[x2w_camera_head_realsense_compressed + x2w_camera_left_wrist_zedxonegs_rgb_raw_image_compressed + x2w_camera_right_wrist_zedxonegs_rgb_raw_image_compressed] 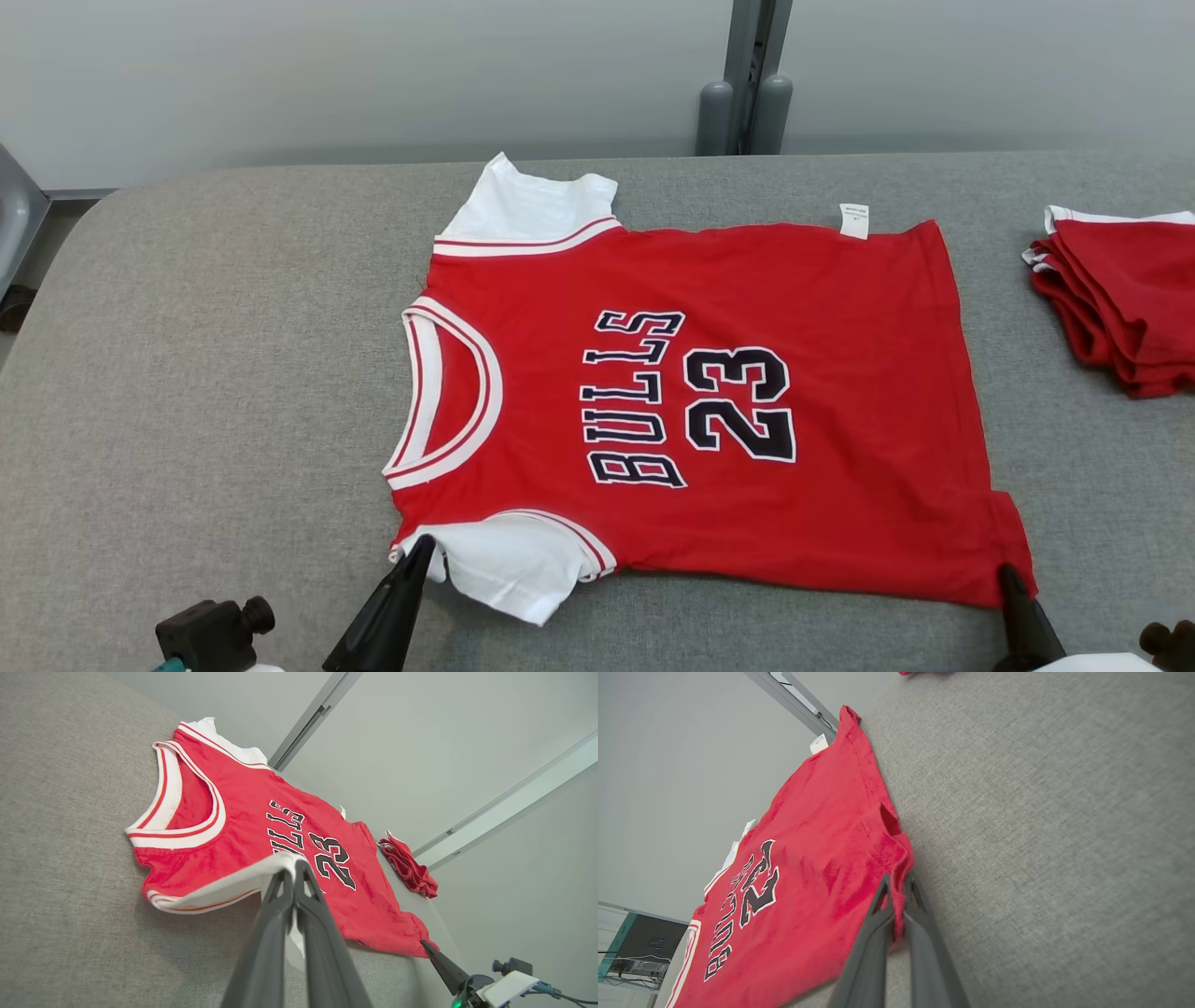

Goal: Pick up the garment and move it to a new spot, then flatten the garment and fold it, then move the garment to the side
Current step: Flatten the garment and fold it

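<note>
The grey tabletop (pixel 205 373) is viewed from above by the head camera, tilted forward and down. The red garment (pixel 868 392) is seen low and close along the left fingers (pixel 266 933) from its sleeve end, and along the right fingers (pixel 920 947) from its hem corner. The printed chest is shared by all three views.

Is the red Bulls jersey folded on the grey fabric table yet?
No, the red jersey lies spread open on the table, whole print showing.

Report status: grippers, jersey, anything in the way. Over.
Left gripper shut on white sleeve. Right gripper shut on hem corner. Red Bulls jersey spread on grey table. Folded red garments at right, apart.
</note>
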{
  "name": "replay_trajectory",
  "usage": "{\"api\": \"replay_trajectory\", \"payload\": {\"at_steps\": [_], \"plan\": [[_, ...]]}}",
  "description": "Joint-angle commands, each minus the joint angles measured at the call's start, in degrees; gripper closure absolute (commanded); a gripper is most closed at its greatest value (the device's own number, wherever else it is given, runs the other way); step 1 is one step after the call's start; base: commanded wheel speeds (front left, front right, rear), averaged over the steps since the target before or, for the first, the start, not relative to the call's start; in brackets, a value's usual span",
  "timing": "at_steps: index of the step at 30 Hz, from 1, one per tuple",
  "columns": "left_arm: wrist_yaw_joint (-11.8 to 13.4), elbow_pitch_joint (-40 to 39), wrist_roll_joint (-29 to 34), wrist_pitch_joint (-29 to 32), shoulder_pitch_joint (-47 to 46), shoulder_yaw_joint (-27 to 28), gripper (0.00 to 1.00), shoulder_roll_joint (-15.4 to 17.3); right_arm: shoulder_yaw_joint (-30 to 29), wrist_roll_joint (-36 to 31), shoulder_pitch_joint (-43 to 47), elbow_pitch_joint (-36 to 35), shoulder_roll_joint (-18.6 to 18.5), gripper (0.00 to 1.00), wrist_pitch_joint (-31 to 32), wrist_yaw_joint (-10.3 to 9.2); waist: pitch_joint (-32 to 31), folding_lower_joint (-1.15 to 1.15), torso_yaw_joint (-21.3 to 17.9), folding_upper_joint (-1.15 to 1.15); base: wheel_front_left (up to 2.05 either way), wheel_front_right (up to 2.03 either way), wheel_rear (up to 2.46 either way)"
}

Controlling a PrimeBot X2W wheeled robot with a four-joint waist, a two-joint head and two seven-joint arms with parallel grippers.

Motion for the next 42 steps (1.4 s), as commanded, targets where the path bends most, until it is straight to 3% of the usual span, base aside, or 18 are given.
{"api": "replay_trajectory", "payload": {"at_steps": [1, 5, 16, 22, 32, 42], "plan": [[-0.02, 0.4, 0.55, -0.45, -1.43, 0.35, 1.0, -0.27, 0.16, 0.5, -1.03, 1.21, -0.26, 1.0, -0.03, 0.02, -0.05, 0.0, 0.08, 0.0, 0.0, 0.0, 0.0], [-0.06, 0.67, 0.54, -0.93, -2.71, 0.41, 1.0, -1.04, 1.62, 2.12, -1.83, 2.47, -0.25, 1.0, 0.79, 0.02, -0.19, 0.0, 0.02, 0.0, 0.0, 0.0, 0.0], [-0.22, 3.25, 0.73, -0.55, -10.3, 0.58, 1.0, -3.63, 2.53, 13.41, -2.68, -3.42, -0.28, 1.0, 2.23, 0.02, -0.46, 0.0, -1.02, 0.0, 0.0, 0.0, 0.0], [-2.3, 12.32, 0.86, -1.92, -17.66, 0.96, 1.0, -6.24, 1.61, 13.98, -6.66, -0.91, -0.27, 1.0, 1.26, 0.02, 1.27, 0.0, -2.07, 0.0, 0.0, 0.0, 0.0], [-4.79, 29.68, 2.79, -5.93, -29.42, 2.44, 1.0, -9.81, 5.09, 15.49, -17.77, 6.79, -0.3, 1.0, -0.77, 0.02, 6.3, 0.0, -3.55, 0.0, 0.0, 0.0, 0.0], [-6.24, 39.83, 5.91, -8.05, -35.05, 4.21, 1.0, -11.79, 8.11, 15.25, -25.86, 14.01, -0.1, 1.0, -3.39, 0.08, 7.96, 0.0, -3.97, 0.0, 0.0, 0.0, 0.0]]}}
